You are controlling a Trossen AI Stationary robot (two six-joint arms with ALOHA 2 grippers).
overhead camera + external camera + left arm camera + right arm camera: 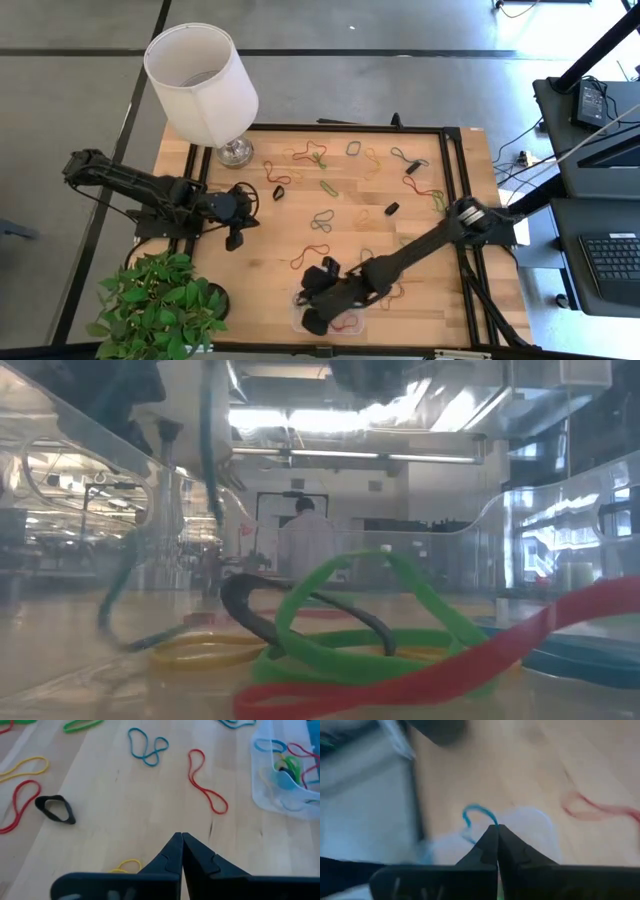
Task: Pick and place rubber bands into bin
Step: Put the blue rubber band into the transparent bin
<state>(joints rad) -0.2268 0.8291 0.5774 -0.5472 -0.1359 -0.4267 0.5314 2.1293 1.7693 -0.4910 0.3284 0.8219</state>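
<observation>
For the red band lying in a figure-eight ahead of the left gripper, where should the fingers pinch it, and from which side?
Probably at the narrow waist of the red rubber band, where its two strands run closest, so one pinch catches both. Come straight down from above: it lies flat on the wooden table, leaving no edge to grab sideways. The left gripper is shut and would need to open first. The bin sits just beyond.

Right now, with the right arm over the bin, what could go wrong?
The right gripper is shut on a blue rubber band that only hangs from the fingertips; it might slip off or land outside the bin. The bin is light, clear plastic near the table's edge, so the arm could nudge it. The bands already inside, like the green one, lie looped over each other and could snag and be pulled out. The left gripper waits shut above the table.
</observation>
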